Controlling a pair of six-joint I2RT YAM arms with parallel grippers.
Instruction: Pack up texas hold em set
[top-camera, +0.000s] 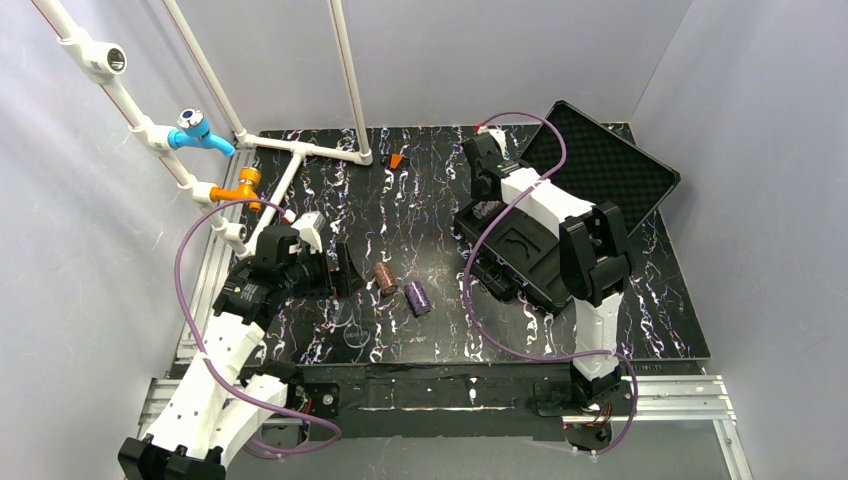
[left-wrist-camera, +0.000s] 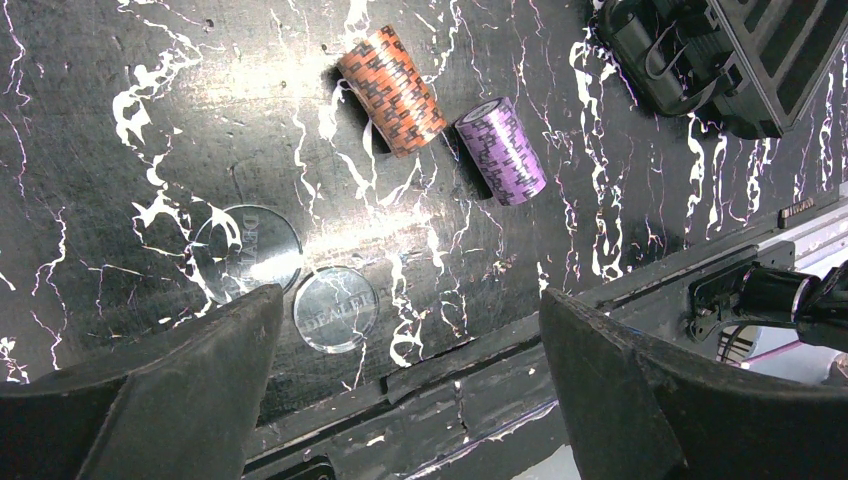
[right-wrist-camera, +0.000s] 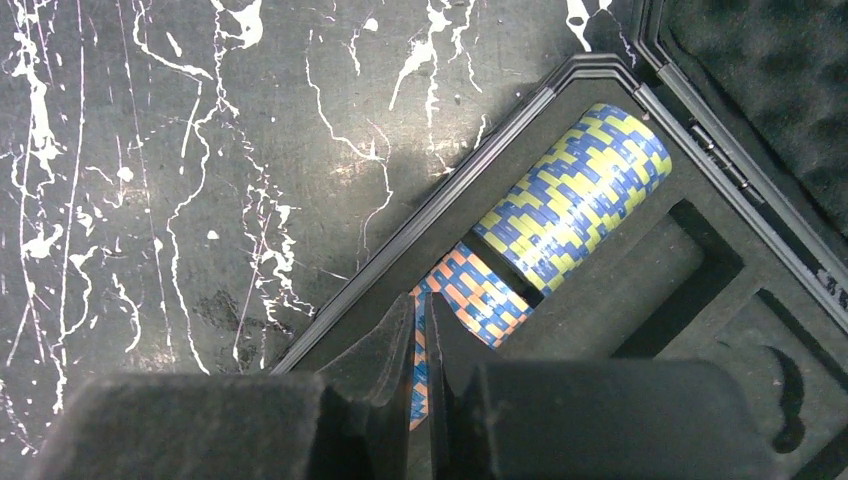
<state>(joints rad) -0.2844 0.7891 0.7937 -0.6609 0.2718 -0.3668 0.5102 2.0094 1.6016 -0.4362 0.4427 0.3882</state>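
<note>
The black case lies open at the right, its egg-crate foam lid (top-camera: 600, 160) tipped back and its moulded tray (top-camera: 520, 255) facing up. In the right wrist view a yellow-and-blue chip stack (right-wrist-camera: 575, 195) and an orange-and-blue one (right-wrist-camera: 480, 295) lie end to end in one tray slot (right-wrist-camera: 620, 290). My right gripper (right-wrist-camera: 420, 305) is shut just over the orange-and-blue stack, holding nothing. A brown-orange stack (left-wrist-camera: 392, 90) and a purple stack (left-wrist-camera: 502, 150) lie on their sides on the table. My left gripper (left-wrist-camera: 410, 300) hangs open near them, above the left part of the table.
Two clear round dealer buttons (left-wrist-camera: 247, 253) (left-wrist-camera: 336, 308) lie flat by my left finger. A small orange piece (top-camera: 397, 159) sits at the back beside the white pipe frame (top-camera: 300, 150). The metal rail (top-camera: 450, 395) runs along the near edge.
</note>
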